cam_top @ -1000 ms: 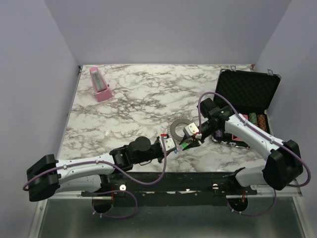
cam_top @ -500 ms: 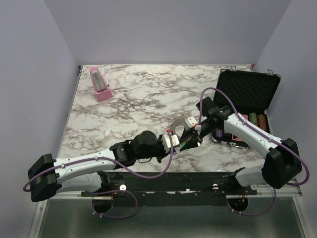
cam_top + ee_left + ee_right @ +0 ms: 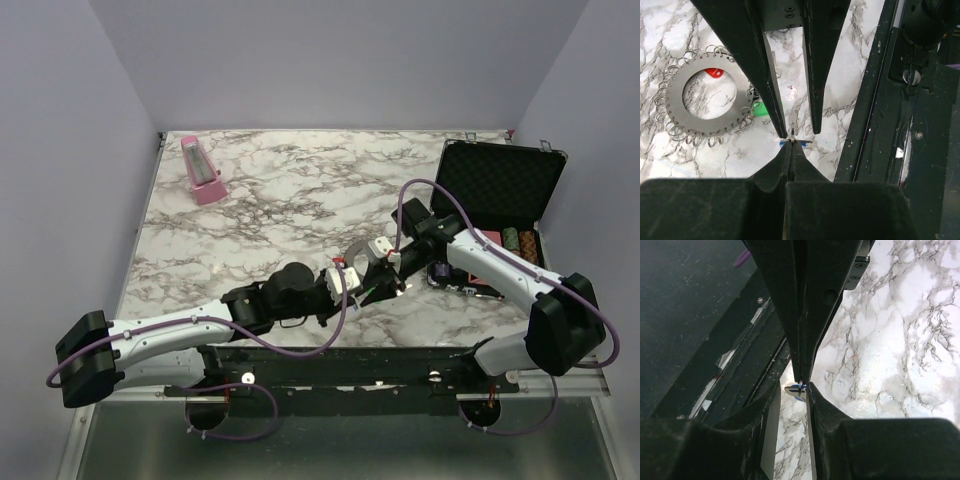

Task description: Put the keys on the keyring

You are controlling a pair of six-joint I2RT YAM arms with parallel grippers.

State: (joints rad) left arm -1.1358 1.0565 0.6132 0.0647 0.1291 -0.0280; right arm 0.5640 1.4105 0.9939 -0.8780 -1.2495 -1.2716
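Observation:
In the left wrist view my left gripper [image 3: 791, 141] is shut on a tiny blue key [image 3: 785, 143], pinched at the very fingertips above the marble. My right gripper [image 3: 797, 131] reaches down from above, its jaws open on either side of that key. The right wrist view shows the same blue key [image 3: 796, 389] between the fingers of my right gripper [image 3: 794, 388], which stand apart. The keyring [image 3: 677, 107], a flat grey disc with small wire loops round its rim, lies to the left. A red key [image 3: 713, 72] shows in its hole and a green key [image 3: 759, 109] sits at its edge. From above, both grippers meet just in front of the keyring [image 3: 353, 252].
An open black case [image 3: 497, 185] holding stacked chips [image 3: 515, 240] stands at the right. A pink wedge-shaped object [image 3: 203, 170] sits at the back left. The black mounting rail [image 3: 890, 125] runs along the table's near edge, close beside the grippers.
My left arm has reached forward to the right with the blue key. My right gripper has come in toward it, straddling the key, and its jaws have narrowed slightly.

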